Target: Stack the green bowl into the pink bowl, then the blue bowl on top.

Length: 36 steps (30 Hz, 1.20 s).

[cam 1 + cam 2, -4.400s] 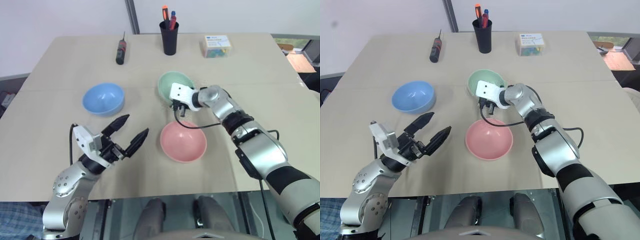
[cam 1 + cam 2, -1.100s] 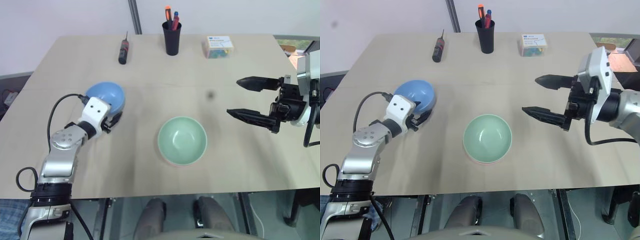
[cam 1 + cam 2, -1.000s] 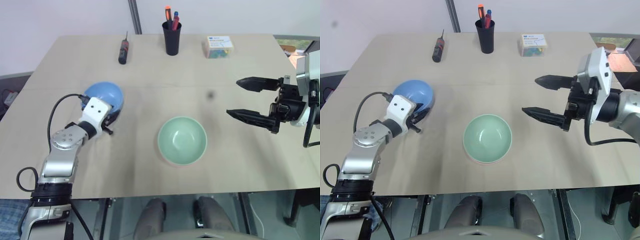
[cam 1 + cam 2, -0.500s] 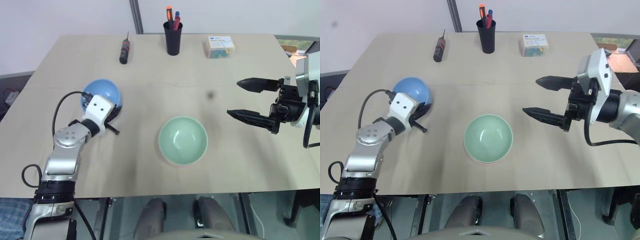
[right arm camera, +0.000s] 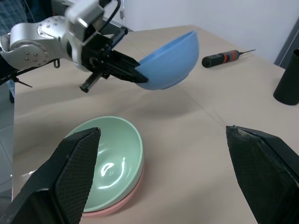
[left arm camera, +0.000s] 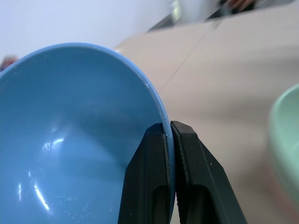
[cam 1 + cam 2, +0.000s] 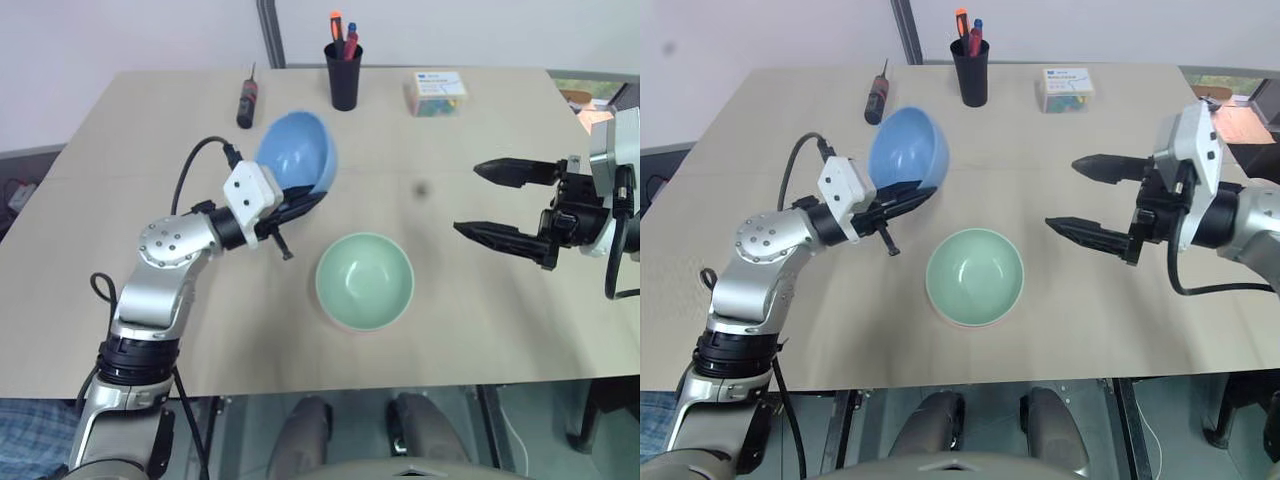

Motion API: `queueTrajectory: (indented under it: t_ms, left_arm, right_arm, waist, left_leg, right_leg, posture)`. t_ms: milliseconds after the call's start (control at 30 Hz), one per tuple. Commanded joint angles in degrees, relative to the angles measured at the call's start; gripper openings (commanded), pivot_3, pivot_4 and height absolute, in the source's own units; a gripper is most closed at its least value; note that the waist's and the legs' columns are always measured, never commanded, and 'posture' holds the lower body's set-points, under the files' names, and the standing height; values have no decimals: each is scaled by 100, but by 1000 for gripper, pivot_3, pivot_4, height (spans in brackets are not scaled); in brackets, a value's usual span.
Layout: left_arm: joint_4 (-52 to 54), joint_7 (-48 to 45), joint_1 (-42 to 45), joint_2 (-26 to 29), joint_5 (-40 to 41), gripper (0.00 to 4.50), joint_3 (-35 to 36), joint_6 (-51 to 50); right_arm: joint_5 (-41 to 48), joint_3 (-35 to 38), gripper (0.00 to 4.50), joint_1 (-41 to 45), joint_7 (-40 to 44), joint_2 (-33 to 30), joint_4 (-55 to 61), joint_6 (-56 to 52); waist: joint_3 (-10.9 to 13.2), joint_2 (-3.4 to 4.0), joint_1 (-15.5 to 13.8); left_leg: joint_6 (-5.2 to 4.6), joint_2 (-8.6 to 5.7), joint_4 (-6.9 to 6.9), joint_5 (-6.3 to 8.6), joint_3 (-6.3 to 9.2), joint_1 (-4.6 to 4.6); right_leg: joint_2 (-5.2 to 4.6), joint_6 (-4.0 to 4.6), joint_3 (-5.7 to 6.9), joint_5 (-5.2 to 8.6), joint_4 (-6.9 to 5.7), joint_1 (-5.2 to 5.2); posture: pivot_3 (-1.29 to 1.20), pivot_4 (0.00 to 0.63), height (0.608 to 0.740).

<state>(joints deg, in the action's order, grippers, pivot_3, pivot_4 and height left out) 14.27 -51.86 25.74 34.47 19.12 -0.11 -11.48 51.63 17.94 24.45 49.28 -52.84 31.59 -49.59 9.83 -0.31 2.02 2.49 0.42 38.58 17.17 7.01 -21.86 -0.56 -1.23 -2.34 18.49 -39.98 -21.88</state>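
Since its rim is pinched between the two black fingers of the left gripper [image 7: 908,199], one inside the wall and one outside, the blue bowl [image 7: 296,151] hangs tilted in the air above the tabletop [image 7: 140,130], mouth turned partly sideways: a rim pinch gives no support underneath, so the tilt follows from the grip. Position: up and to the left of the stack, not yet over it, judged to be the carry stage of the last step. Green bowl [image 7: 365,281]: nested upright in the pink bowl [image 5: 122,199], of which just a thin salmon edge shows beneath the green rim; first half of the task judged done. Stack stands near the front middle of the tabletop, apart from everything else, leaving free room above for the blue bowl to come down; the bowl would likely need levelling first so it seats squarely rather than catching on the green rim. Right gripper [image 7: 505,201]: fingers spread wide and grasping nothing, held off to the right of the stack well above its level, judged parked out of the way so the left arm has a free path. Other items, all at the far edge and well apart from the work: screwdriver [image 7: 245,100], black cup [image 7: 342,73] holding pens, small clear box [image 7: 435,92] with coloured contents.
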Motion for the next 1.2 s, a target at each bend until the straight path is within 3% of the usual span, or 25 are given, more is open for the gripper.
queueTrajectory:
  t_ms: [33,600,1167,1200]
  left_arm:
    - [620,-519,52,33,602,28,-31,48]
    - [1242,-1553,-394,259,2162,28,-49,-741]
    - [1455,-2061,-701,669,2242,28,-255,-1119]
    - [1454,-2043,-721,679,2263,382,-237,-1151]
  right_arm:
    - [50,87,4500,-21,-49,-60,188,147]
    - [133,200,4500,-278,-177,-130,304,186]
    - [171,203,4500,-355,-282,-210,356,192]
    - [165,196,4500,-359,-282,-206,349,201]
  waist:
    - [0,0,1]
    - [0,0,7]
    - [0,0,-1]
    - [0,0,-1]
  left_leg:
    - [0,0,0,0,-1,0]
    - [-1,5,5,1,-1,3]
    - [-18,7,7,10,0,7]
    - [-18,7,7,10,0,7]
  right_leg:
    - [6,0,0,0,0,0]
    - [28,0,-5,0,-2,4]
    - [31,0,-5,0,-1,8]
    - [31,0,-5,0,-1,8]
  posture:
    - [0,150,740]
    - [0,150,740]
    - [0,150,740]
    - [0,150,740]
